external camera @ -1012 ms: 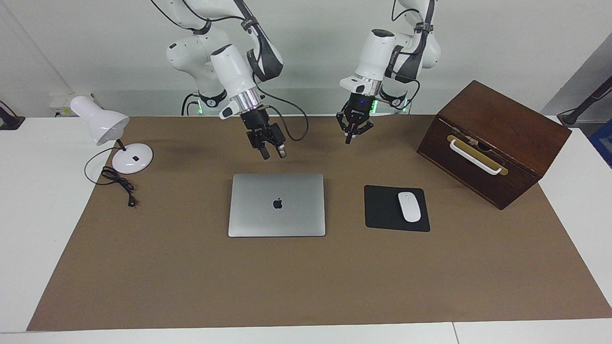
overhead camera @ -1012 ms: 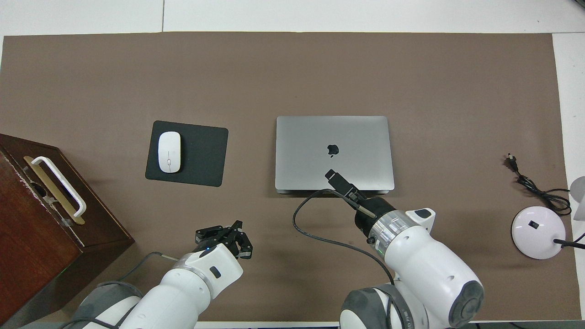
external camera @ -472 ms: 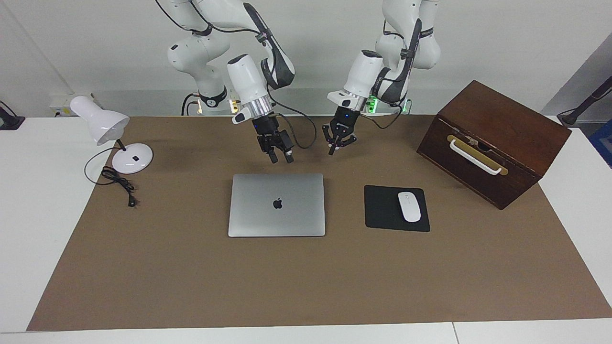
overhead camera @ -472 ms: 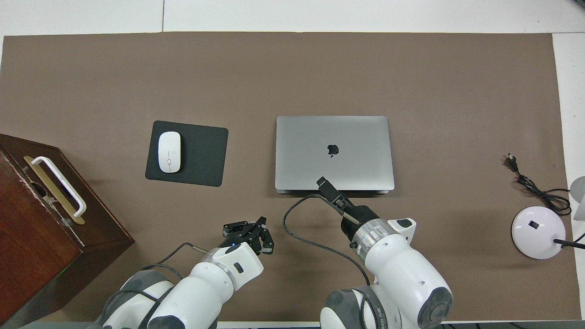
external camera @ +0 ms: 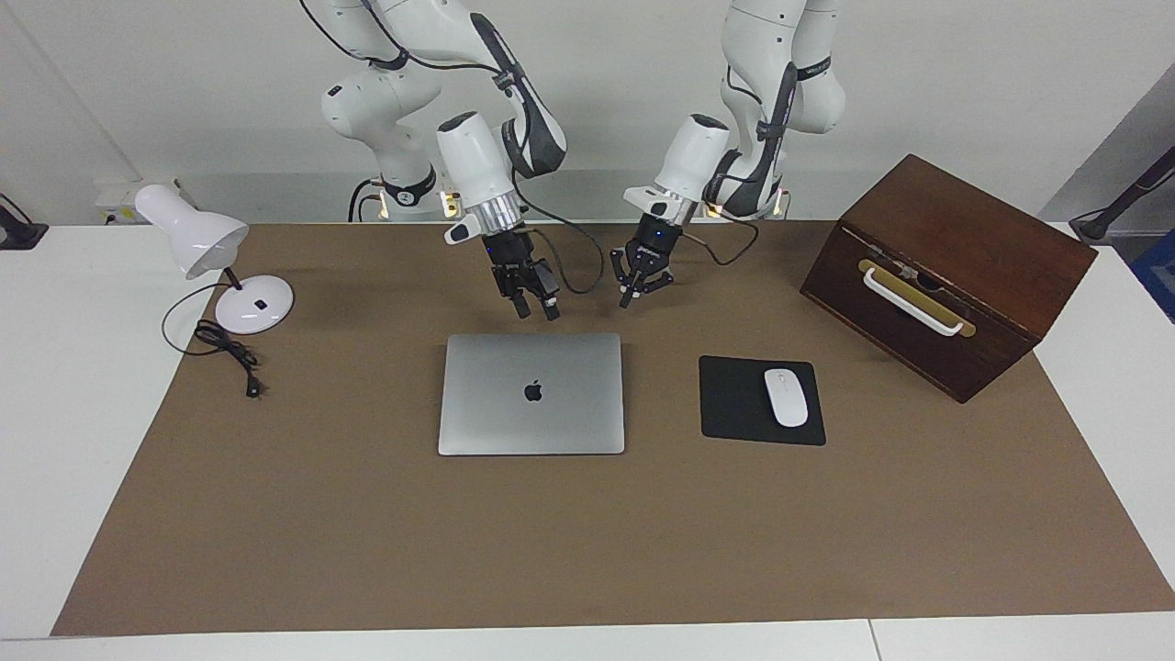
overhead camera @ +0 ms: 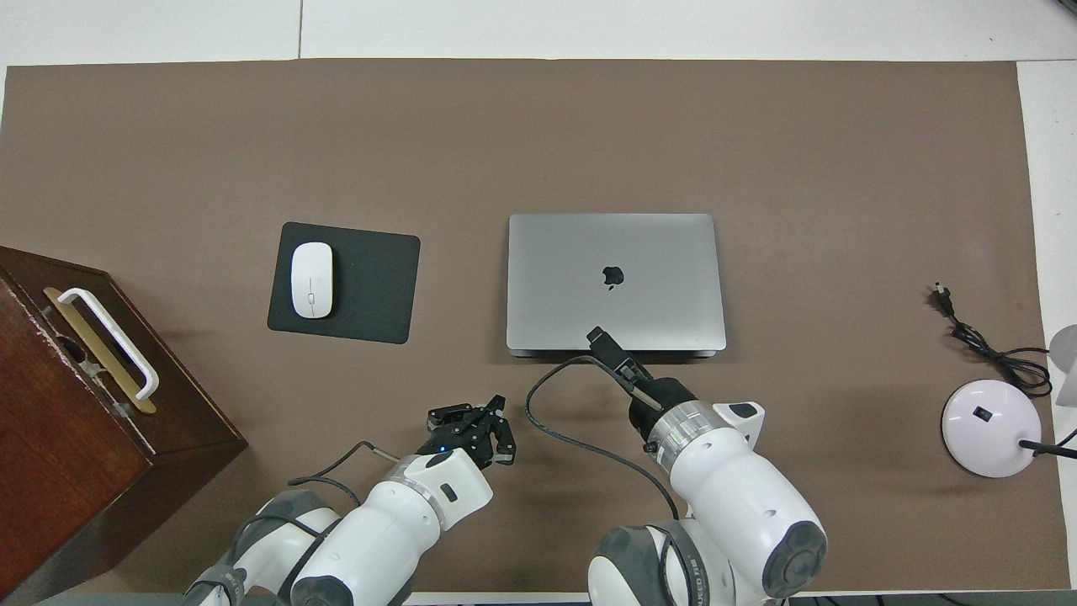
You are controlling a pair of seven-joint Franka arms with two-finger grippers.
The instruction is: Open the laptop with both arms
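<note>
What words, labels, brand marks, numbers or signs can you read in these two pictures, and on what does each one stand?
No word or number can be read anywhere.
Apple logo, a dark sign with no lettering: on the middle of the closed laptop's lid.
Small dark square mark, no lettering: on the white desk lamp's round base.
Small dark marks on the arms' white casings: too small to read.

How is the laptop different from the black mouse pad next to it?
The laptop is silver-grey; the mouse pad is black. The laptop is the bigger of the two. The laptop's lid is bare except for a dark logo, while the mouse pad has a white mouse on it. Both are rectangles lying flat on the brown mat, side by side.
</note>
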